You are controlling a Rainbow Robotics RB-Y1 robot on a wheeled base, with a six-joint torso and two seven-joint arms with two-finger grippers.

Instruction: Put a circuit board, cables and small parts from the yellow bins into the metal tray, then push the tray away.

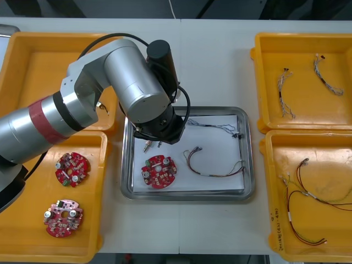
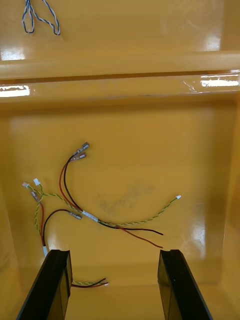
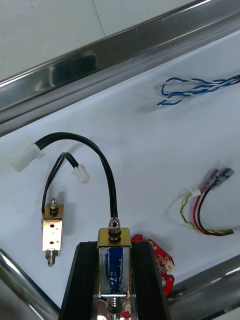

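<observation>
My left gripper point(image 3: 114, 246) pinches a metal part point(image 3: 114, 265) over the tray point(image 1: 248, 165), near the board point(image 1: 159, 171), placed, I reckon, to drop it inside. My right gripper point(image 2: 114, 257) hangs wide open over a bin point(image 2: 165, 150) of cables point(image 2: 65, 185), waiting.

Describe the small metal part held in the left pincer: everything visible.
The part is a small brass-coloured metal frame around a blue-wrapped core, with a screw at one end and a pin at the other. It is clamped lengthwise between the left pincer's fingers, over the tray's white inside. A black cable arcs from its screw end to a white plug on the tray. Whether the part touches the tray is unclear.
</observation>
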